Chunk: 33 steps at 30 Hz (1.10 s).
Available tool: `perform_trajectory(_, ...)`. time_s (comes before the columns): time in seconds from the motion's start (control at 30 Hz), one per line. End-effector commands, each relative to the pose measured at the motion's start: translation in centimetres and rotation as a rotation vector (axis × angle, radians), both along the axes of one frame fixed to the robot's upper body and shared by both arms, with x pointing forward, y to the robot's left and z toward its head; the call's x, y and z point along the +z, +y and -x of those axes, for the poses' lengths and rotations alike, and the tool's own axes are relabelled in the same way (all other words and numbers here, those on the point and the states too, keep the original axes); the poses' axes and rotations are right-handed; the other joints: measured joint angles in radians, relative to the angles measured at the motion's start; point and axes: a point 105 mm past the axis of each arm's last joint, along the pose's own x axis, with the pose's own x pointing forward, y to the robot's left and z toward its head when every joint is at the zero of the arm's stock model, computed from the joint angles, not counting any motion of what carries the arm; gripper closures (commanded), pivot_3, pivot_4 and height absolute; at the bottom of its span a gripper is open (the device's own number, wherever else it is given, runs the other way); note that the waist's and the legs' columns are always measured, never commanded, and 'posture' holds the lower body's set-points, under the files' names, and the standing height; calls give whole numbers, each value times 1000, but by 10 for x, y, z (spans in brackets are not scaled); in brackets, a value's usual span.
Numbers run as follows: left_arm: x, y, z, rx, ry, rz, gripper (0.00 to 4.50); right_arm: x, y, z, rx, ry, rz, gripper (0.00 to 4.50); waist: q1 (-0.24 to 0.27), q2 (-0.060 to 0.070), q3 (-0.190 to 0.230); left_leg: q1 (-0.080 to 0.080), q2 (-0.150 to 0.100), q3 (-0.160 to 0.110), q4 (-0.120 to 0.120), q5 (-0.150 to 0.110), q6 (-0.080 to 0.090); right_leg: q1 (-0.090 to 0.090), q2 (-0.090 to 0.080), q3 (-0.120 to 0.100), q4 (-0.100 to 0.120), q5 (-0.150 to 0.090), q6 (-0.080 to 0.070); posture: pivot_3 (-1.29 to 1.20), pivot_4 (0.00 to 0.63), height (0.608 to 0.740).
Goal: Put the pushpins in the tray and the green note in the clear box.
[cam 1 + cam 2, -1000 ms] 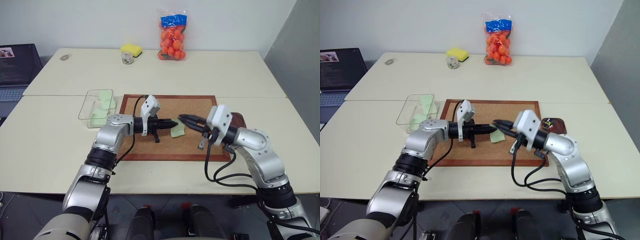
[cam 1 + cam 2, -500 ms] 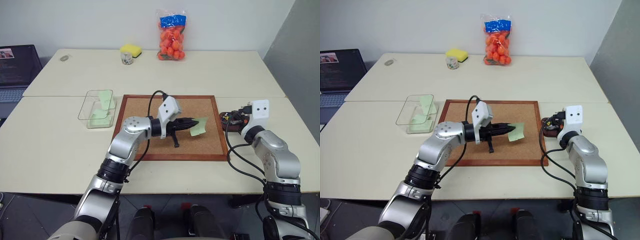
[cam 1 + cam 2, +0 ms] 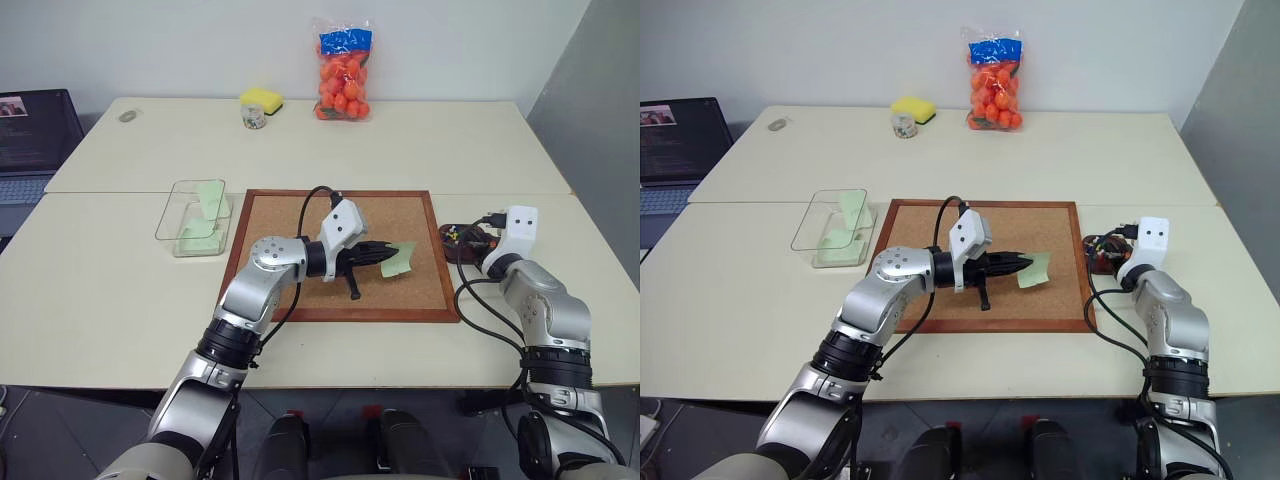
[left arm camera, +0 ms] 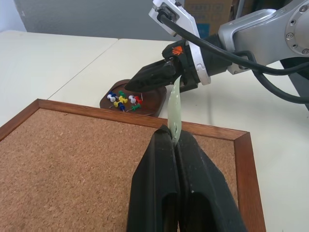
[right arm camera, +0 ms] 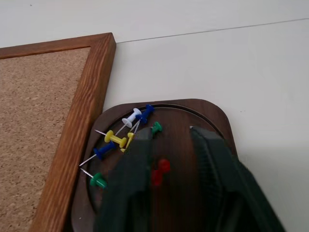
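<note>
The cork board (image 3: pixel 340 255) lies in the middle of the tabletop (image 3: pixel 120 290) and serves as the landmark here. Above its right half, the left gripper (image 3: pixel 392 254) is clenched on one edge of the green note (image 3: pixel 400 258), holding the thin paper lifted off the cork; the pinch at the edge probably keeps the sheet from slipping while leaving most of it hanging loose. The clear box (image 3: pixel 194 216) sits just off the board's left side, with pale green paper already inside, so the held note must be carried across the board to reach it. Just off the board's right edge rests the tray (image 5: pixel 203 116), where the pushpins (image 5: pixel 123 137) lie in a loose cluster of blue, yellow, white, green and red. The right gripper (image 5: pixel 169 150) hangs directly over that tray with its fingers parted, a red pin lying in the gap between them, which suggests it has let the pin go there so that it lands inside the rim rather than on the tabletop.
</note>
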Motion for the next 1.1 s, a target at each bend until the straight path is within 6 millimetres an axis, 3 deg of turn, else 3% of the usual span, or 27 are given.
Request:
perform_trajectory(0.03,13,-2,0,-13,-45,16,4500,23,-5,-4,-12,-85,-5,1992,0,0,0,0,0,0,0,0,0,0,0,0,0,0,0,0,150,740)
perform_trajectory(0.13,13,-1,-2,-5,-46,16,4500,25,-7,-4,-20,-92,-7,1312,1,0,0,0,0,0,0,0,0,0,0,0,0,0,0,0,150,740)
perform_trajectory(0.17,13,0,-3,-4,-46,16,4500,26,-8,-3,-23,-94,-8,898,1,0,0,0,0,0,0,0,0,0,0,0,0,0,0,0,150,740)
perform_trajectory(0.33,15,3,-6,15,-35,28,4500,35,-1,3,32,-131,0,82,0,0,0,0,0,0,0,0,0,0,0,0,0,0,0,0,150,740)
perform_trajectory(0.77,11,35,-19,219,2,46,4500,70,60,56,442,-321,117,82,-1,0,0,0,1,-1,0,0,0,0,1,-1,-1,0,0,0,150,740)
perform_trajectory(0.83,17,49,-31,320,-22,64,4500,75,72,65,513,-353,132,82,0,0,0,0,1,-1,0,0,0,0,1,-1,-1,0,0,0,150,740)
perform_trajectory(0.97,38,101,-58,632,-87,136,4500,89,105,85,709,-417,117,82,-2,0,0,0,1,-1,0,0,0,0,1,-1,-1,0,0,0,150,740)
perform_trajectory(1.1,52,151,-63,898,-143,170,4500,98,127,96,822,-451,84,82,0,0,0,0,2,-2,0,0,0,0,2,-1,-1,0,0,0,150,740)
